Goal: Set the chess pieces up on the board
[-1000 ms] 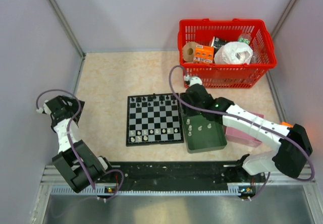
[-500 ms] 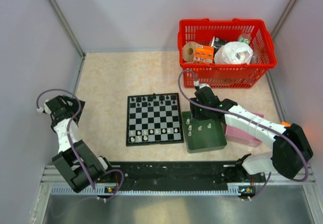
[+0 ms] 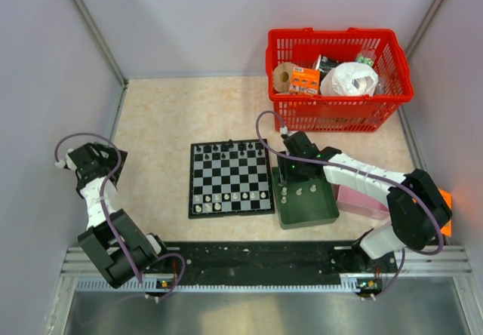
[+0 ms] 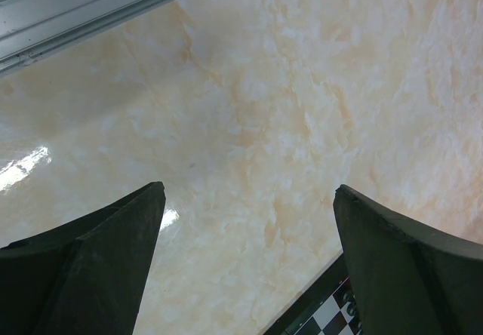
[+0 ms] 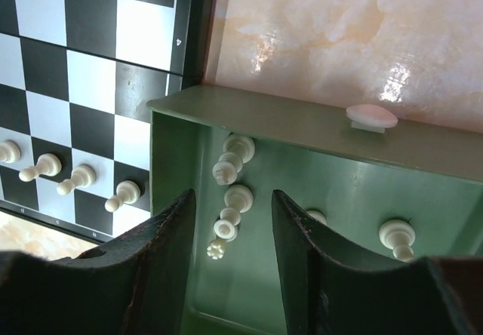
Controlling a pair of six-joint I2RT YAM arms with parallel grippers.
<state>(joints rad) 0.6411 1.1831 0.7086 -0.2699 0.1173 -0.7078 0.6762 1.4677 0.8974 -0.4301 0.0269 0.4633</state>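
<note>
The board (image 3: 230, 178) lies flat at mid-table, with black chess pieces (image 3: 226, 149) along its far row and whitish ones (image 3: 219, 198) near its front. More whitish pieces (image 3: 299, 192) stand in the dark green tray (image 3: 326, 213) to its right. My right gripper (image 3: 290, 175) is low inside the tray's left end. In the right wrist view it (image 5: 230, 199) is open, with a whitish piece (image 5: 238, 198) between its fingers, untouched. My left gripper (image 3: 94, 158) is open over bare table at far left, holding nothing (image 4: 249, 192).
A red basket (image 3: 339, 78) of packages stands at the back right. A pink box (image 3: 370, 199) lies against the tray's right side. The tray's left wall (image 5: 170, 169) sits close to the board's edge (image 5: 198, 18). A board corner (image 4: 324, 320) shows in the left wrist view.
My right gripper has moved from the board's far right corner down into the tray's left end, its jaws a little narrower. The left arm has stayed put.
</note>
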